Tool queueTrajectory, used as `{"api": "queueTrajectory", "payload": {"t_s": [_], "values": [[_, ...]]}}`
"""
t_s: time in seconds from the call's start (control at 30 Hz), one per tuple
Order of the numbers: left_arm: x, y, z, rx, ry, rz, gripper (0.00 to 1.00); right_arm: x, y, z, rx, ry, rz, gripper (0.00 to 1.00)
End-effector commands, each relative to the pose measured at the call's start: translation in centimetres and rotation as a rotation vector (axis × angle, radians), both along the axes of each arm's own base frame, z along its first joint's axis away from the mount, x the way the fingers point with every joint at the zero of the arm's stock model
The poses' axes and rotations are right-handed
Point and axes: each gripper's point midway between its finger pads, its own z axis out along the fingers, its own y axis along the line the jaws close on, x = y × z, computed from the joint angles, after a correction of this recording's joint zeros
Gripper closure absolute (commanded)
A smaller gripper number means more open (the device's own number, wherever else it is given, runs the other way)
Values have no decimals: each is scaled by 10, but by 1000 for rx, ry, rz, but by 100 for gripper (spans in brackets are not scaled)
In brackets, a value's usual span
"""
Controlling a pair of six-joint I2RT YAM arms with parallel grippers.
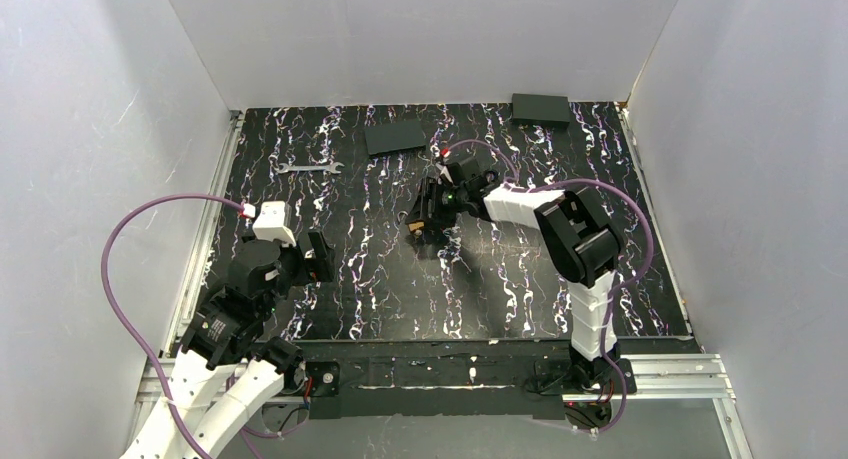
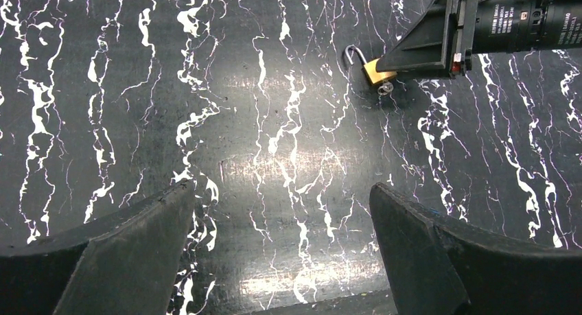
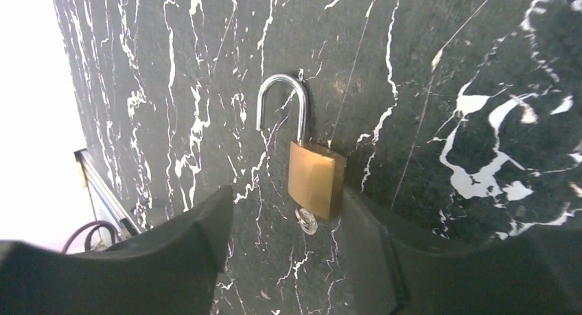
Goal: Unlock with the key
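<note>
A small brass padlock (image 3: 316, 179) lies on the black marbled table (image 3: 425, 75), its silver shackle (image 3: 281, 102) swung open. A tiny key (image 3: 307, 221) with a round silvery head sticks out of its bottom. My right gripper (image 3: 292, 222) is open and straddles the padlock's lower end. One finger (image 3: 370, 239) rests against the brass side; the other finger (image 3: 199, 232) stands apart. The padlock (image 2: 377, 71) and key (image 2: 386, 88) also show in the left wrist view, under the right gripper (image 2: 418, 51). My left gripper (image 2: 281, 191) is open and empty over bare table, at the near left in the top view (image 1: 310, 254).
A silver flat wrench (image 1: 310, 167) lies at the back left. Two dark flat boxes sit at the back, one in the middle (image 1: 396, 137) and one to the right (image 1: 540, 110). White walls close the table on three sides. A purple cable loops beside the left arm.
</note>
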Motion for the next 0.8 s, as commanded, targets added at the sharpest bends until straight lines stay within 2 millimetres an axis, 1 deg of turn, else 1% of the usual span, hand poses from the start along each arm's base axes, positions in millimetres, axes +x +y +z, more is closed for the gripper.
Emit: {"api": "queueTrajectory", "payload": {"t_s": [0.0, 0.13, 0.23, 0.27, 0.3, 0.47, 0.63, 0.67, 0.7, 0.77], "values": [[1, 1, -2, 13, -6, -2, 2, 15, -14, 34, -27, -89, -15, 29], [1, 0, -2, 12, -5, -7, 2, 19, -28, 56, -63, -143, -22, 19], [1, -1, -1, 10, -6, -11, 2, 20, -38, 79, -92, -203, -25, 12], [1, -1, -2, 10, -5, -11, 2, 20, -42, 88, -102, -224, -26, 5], [1, -1, -2, 12, -4, -12, 2, 20, -45, 97, -110, -248, -27, 2], [1, -1, -1, 9, -9, -19, 2, 11, -66, 149, -111, -397, -57, 2], [0, -4, 3, -4, -29, -38, 2, -8, -92, 204, -53, -576, -120, 2], [-1, -4, 4, -6, -36, -42, 2, -13, -99, 215, -44, -609, -141, 2], [-1, -5, 5, -10, -44, -46, 2, -19, -107, 232, -29, -651, -168, 2], [-2, -5, 7, -18, -59, -51, 2, -25, -126, 251, -29, -708, -244, 2]]}}
